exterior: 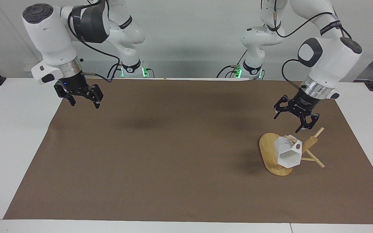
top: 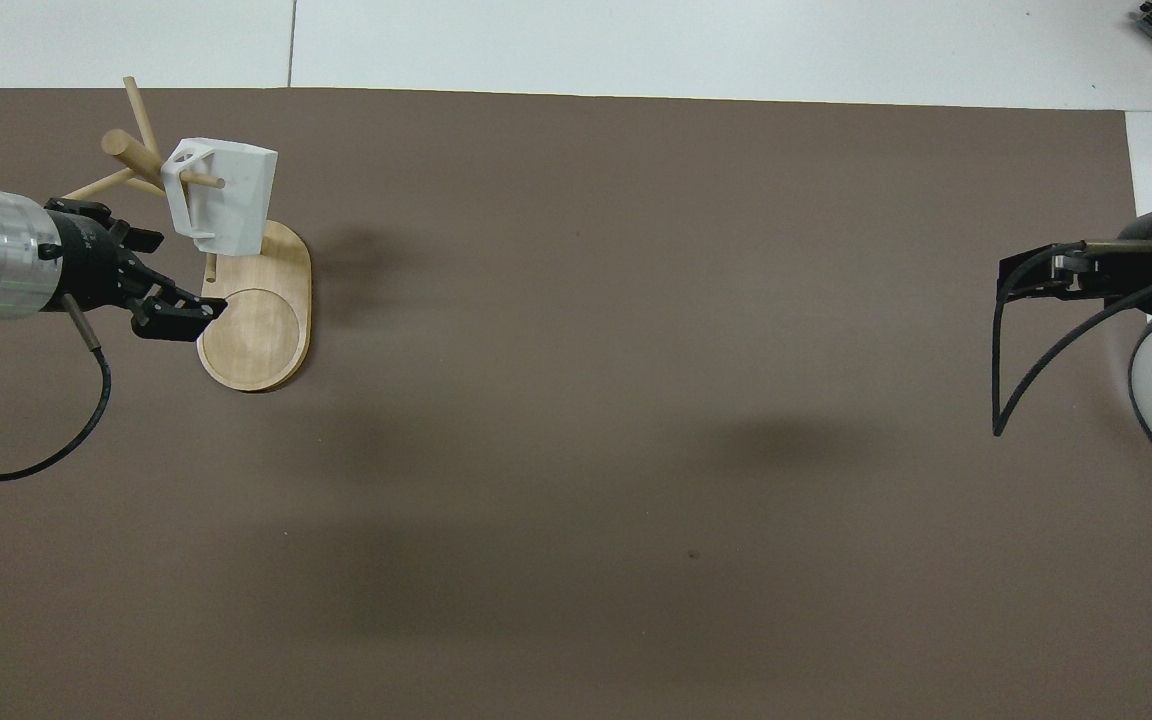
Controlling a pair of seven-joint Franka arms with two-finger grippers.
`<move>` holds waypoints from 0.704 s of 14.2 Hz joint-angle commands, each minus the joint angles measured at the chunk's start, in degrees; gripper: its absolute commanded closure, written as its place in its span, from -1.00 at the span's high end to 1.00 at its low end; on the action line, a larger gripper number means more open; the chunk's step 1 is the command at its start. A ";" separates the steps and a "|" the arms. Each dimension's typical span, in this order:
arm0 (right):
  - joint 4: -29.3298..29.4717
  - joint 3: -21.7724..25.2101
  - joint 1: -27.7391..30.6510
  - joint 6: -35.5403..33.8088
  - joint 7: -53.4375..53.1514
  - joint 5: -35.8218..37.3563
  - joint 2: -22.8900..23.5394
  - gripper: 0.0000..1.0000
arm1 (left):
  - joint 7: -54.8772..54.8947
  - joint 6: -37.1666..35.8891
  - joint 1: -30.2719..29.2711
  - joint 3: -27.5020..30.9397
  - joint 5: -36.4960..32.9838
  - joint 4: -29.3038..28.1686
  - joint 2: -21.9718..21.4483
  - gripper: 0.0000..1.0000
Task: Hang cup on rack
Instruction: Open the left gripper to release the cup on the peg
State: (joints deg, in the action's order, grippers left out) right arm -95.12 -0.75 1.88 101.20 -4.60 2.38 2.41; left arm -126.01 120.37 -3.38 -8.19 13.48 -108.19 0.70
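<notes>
The white faceted cup (exterior: 288, 155) hangs by its handle on a peg of the bamboo rack (exterior: 267, 149), over the rack's oval base, at the left arm's end of the table. In the overhead view the peg passes through the handle of the cup (top: 226, 197) above the rack's base (top: 256, 335). My left gripper (exterior: 292, 119) is open and empty in the air, just above the rack and clear of the cup; it also shows in the overhead view (top: 164, 277). My right gripper (exterior: 82, 98) is open and empty, waiting above the mat's edge at the right arm's end.
A brown mat (exterior: 173, 145) covers most of the white table (exterior: 11, 136). The rack's spare pegs (exterior: 316, 160) stick out toward the left arm's end of the table. Nothing else lies on the mat.
</notes>
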 commanded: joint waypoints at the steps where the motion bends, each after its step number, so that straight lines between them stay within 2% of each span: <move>1: -0.42 1.71 -1.53 0.93 1.87 -1.57 -0.92 1.00 | 15.82 -3.47 -0.49 -0.15 -1.61 -0.27 -2.80 1.00; 6: 3.09 2.50 -1.88 -0.29 1.87 -3.35 -0.57 1.00 | 43.69 -5.76 -0.49 -0.15 -1.61 -0.01 -4.48 1.00; 9: 4.33 7.24 -6.26 -1.34 1.96 -3.35 -1.01 1.00 | 59.08 -8.31 -0.40 -0.33 -1.70 3.15 -3.96 1.00; 10: 5.72 7.25 -6.19 -2.66 1.96 -3.43 -1.01 1.00 | 64.34 -8.40 -0.40 -0.24 -1.70 3.51 -3.78 1.00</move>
State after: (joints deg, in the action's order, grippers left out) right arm -91.33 4.87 -3.09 100.87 -4.08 0.35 1.90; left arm -69.75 114.29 -3.38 -8.22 12.83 -106.57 -3.17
